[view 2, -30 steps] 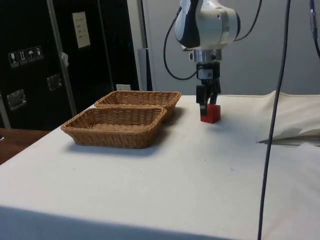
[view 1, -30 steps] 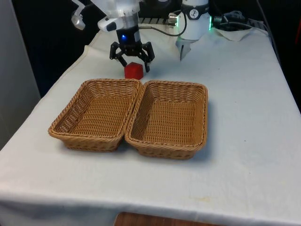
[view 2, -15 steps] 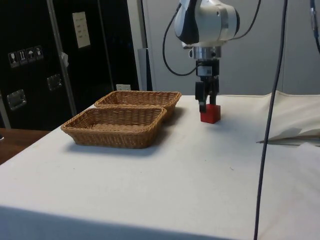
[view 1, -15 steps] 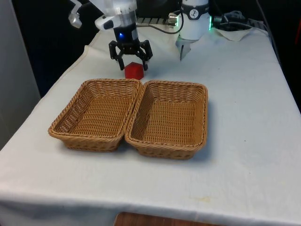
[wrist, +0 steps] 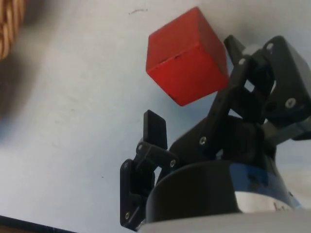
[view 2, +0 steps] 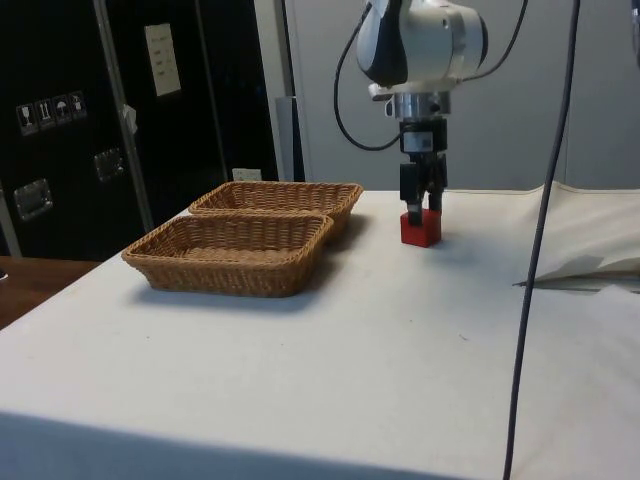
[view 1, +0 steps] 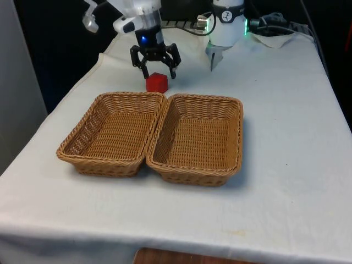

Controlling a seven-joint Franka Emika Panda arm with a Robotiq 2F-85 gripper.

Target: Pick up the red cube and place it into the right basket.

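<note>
The red cube (view 1: pixel 157 82) rests on the white cloth just behind the gap between the two wicker baskets. My gripper (view 1: pixel 157 70) hangs open a little beyond and above it, fingers spread to either side. In the side view the gripper (view 2: pixel 421 205) hovers right over the cube (view 2: pixel 421 228). The wrist view has the cube (wrist: pixel 187 56) lying ahead of the gap between the two fingers, nearer the right one. The right basket (view 1: pixel 199 138) and the left basket (view 1: pixel 111 133) both stand with nothing in them.
The two baskets touch along their long sides in the middle of the table. Crumpled white cloth and cables (view 1: pixel 275 30) lie at the far right corner. A thick cable (view 2: pixel 540 240) hangs down in the side view.
The gripper has barely moved, staying open. The cube has not moved.
</note>
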